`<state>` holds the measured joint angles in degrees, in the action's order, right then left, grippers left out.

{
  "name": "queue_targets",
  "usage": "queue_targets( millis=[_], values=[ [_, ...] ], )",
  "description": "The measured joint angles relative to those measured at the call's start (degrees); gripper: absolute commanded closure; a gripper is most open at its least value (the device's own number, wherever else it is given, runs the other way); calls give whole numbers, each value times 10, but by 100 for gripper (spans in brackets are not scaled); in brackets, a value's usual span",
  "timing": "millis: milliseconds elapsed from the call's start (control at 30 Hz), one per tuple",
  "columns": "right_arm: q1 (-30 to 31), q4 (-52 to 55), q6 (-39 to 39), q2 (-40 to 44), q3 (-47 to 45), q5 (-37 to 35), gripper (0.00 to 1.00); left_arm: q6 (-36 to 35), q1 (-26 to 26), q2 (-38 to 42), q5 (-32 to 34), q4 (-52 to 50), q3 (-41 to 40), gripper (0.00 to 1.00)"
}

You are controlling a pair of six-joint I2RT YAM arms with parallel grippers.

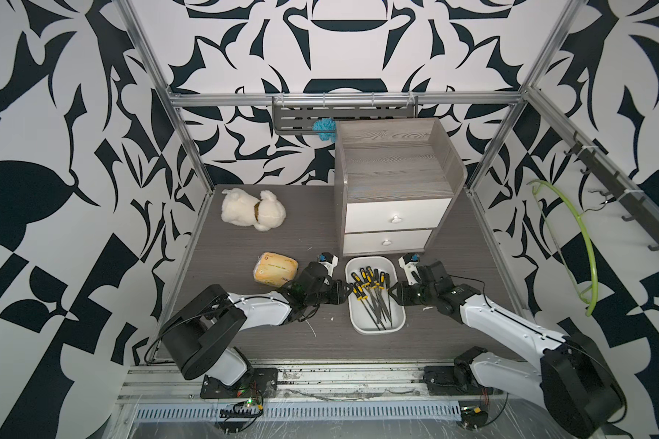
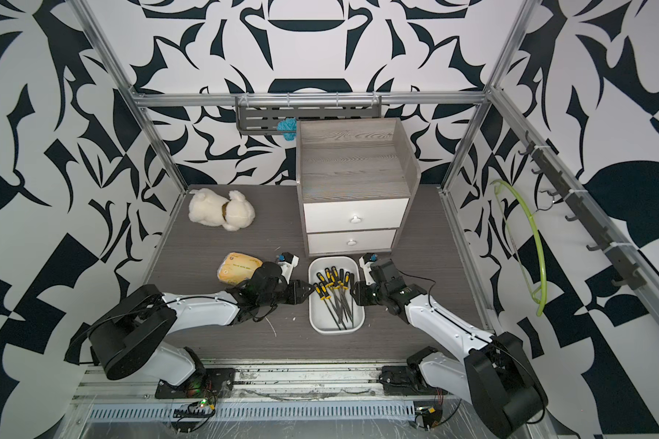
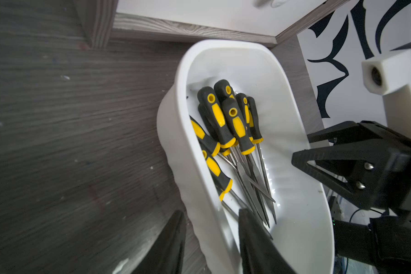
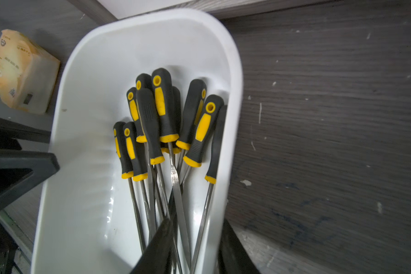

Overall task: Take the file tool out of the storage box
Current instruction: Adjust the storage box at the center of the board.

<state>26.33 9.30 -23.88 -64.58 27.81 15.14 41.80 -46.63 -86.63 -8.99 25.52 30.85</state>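
Here, left gripper [image 1: 347, 292] and right gripper [image 1: 391, 293] straddle storage box [image 1: 366, 330] walls, fingers narrow, perhaps gripping.

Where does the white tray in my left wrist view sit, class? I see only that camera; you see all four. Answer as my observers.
Observer: In both top views the storage box lies directly before a grey cabinet with two shut white drawers.
Operator: What lies left of it?
Observer: A yellow packet, well apart from the box.
Operator: And the right gripper?
Observer: Its wrist view shows it astride the box's wall, one finger among the file tools.
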Motion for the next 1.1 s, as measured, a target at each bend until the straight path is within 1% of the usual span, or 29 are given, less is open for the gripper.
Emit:
queue_targets(
  millis=[133, 233, 300, 400, 533, 633, 767, 900, 1000, 1100],
  values=[
    [28, -10, -5, -3, 0, 0, 65, -2, 2, 0, 4, -14, 5, 66],
    [46, -17, -12, -15, 3, -3, 65, -7, 21, 0, -5, -30, 8, 72],
    [59, -31, -18, -30, 5, -2, 65, -9, 42, 6, -13, -39, 6, 72],
    [81, -47, -26, -60, 16, -2, 65, -15, 68, 39, -17, -63, -2, 71],
    [106, -53, -30, -99, 42, -13, 65, -25, 76, 83, -17, -86, -8, 72],
    [116, -53, -30, -113, 51, -25, 65, -26, 79, 92, -19, -90, -20, 74],
    [120, -54, -30, -114, 52, -31, 65, -15, 77, 89, -41, -83, -42, 74],
    [122, -50, -29, -109, 52, -40, 65, -6, 77, 74, -52, -73, -43, 72],
    [123, -42, -28, -92, 52, -52, 65, 1, 75, 70, -58, -63, -45, 72],
    [123, -34, -27, -73, 52, -64, 63, 5, 68, 70, -59, -56, -50, 68]
  ],
)
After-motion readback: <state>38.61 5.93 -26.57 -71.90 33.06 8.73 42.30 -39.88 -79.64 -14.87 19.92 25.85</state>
